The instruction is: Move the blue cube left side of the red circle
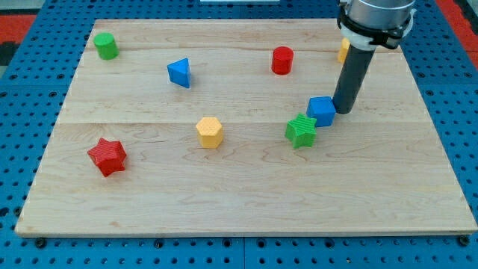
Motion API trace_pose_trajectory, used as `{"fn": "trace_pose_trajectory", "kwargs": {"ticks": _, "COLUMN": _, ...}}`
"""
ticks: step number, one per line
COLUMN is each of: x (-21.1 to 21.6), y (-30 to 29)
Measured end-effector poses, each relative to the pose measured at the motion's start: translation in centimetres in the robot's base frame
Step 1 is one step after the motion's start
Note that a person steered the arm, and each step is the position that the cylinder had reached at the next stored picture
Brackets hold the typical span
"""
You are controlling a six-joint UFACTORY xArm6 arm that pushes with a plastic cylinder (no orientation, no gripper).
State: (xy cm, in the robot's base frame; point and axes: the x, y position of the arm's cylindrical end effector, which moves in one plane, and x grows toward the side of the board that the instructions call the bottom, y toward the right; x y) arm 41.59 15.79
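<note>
Task barely begun: blue cube sat low and to the view's right of the red circle, touching the green star. My tip, a plain rod end effector holding nothing, pressed the cube's right side. Leftward push remained.

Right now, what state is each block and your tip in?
my tip: down on the board, against the blue cube's right side
blue cube: touching the green star
green star: flat
red cylinder: upright
blue triangle: free
yellow hexagon: free
red star: flat
green cylinder: upright
yellow block: mostly hidden
</note>
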Motion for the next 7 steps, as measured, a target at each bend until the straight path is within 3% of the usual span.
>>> {"fn": "trace_pose_trajectory", "kwargs": {"ticks": 1, "x": 3.5, "y": 3.0}}
{"fn": "trace_pose_trajectory", "kwargs": {"ticks": 2, "x": 4.8, "y": 1.8}}
{"fn": "trace_pose_trajectory", "kwargs": {"ticks": 3, "x": 3.1, "y": -1.9}}
{"fn": "trace_pose_trajectory", "kwargs": {"ticks": 4, "x": -1.5, "y": -3.0}}
{"fn": "trace_pose_trajectory", "kwargs": {"ticks": 6, "x": -1.6, "y": -3.5}}
{"fn": "trace_pose_trajectory", "kwargs": {"ticks": 7, "x": -4.6, "y": -7.7}}
